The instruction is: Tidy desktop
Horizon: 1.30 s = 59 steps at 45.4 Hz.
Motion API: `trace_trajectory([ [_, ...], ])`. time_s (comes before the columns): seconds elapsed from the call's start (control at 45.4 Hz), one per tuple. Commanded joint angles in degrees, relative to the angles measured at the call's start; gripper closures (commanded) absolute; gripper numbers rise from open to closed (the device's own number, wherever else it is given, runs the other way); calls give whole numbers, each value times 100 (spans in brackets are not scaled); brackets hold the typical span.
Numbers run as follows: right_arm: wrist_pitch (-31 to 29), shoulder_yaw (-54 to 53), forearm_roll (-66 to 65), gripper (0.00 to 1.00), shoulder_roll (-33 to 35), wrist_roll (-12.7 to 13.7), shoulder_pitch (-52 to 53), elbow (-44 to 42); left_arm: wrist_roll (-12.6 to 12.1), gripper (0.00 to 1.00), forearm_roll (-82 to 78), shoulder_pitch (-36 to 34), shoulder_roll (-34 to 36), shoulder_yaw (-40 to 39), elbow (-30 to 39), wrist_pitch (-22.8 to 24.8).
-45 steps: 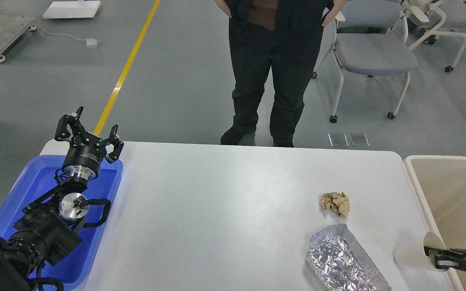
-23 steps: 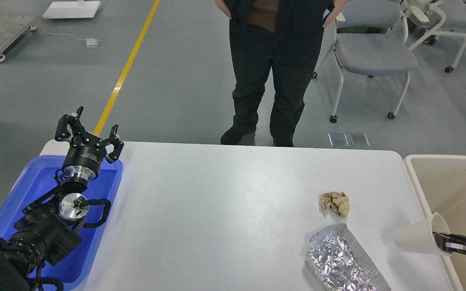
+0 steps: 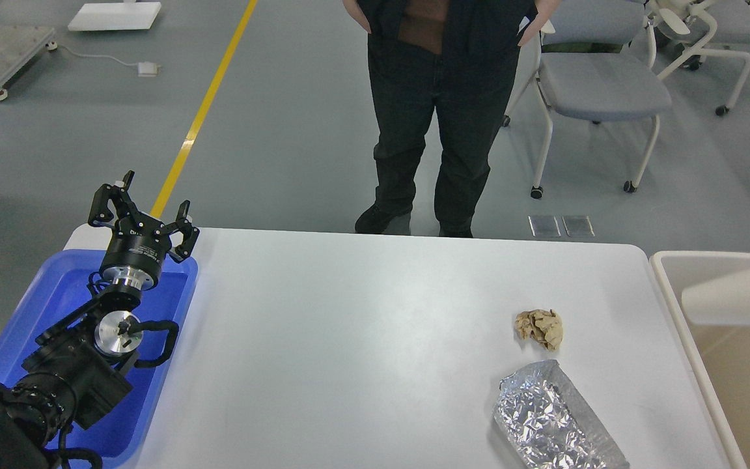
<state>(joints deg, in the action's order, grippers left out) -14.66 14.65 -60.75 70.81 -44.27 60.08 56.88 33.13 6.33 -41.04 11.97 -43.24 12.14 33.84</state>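
Note:
The white desktop carries a crumpled tan paper ball and a crumpled silver foil bag at its right front. A white paper cup lies on its side in the air over the beige bin, its mouth at the view's right edge. My right gripper is out of view past that edge, except for a black fingertip in the cup's mouth. My left gripper is open and empty, raised above the far end of the blue tray.
A person in dark trousers stands close behind the table's far edge. A grey wheeled chair stands behind on the right. My left arm lies over the blue tray.
The paper cup rose from the table's right front edge and moved back and right over the beige bin. My right gripper left the view except for a fingertip. The left arm has not moved.

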Motion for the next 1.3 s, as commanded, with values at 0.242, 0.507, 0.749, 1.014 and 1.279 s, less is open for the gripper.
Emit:
trace_trajectory([
  [0.242, -688, -586, 273, 100, 100, 515, 698, -695, 0, 0, 0, 0, -1, 0, -1, 0],
  [0.507, -214, -683, 2925, 100, -831, 1763, 22, -1688, 0, 0, 0, 0, -1, 0, -1, 0],
  [0.749, 788, -709, 5202, 100, -1895, 2695, -954, -2550, 0, 0, 0, 0, -1, 0, -1, 0],
  [1.014, 1421, -1095, 6935, 100, -3020, 3530, -1912, -3657, 0, 0, 0, 0, -1, 8, -1, 0],
  [1.279, 1940, -2344, 7041, 100, -3802, 4321, -2466, -4422, 0, 0, 0, 0, -1, 9, -1, -9],
])
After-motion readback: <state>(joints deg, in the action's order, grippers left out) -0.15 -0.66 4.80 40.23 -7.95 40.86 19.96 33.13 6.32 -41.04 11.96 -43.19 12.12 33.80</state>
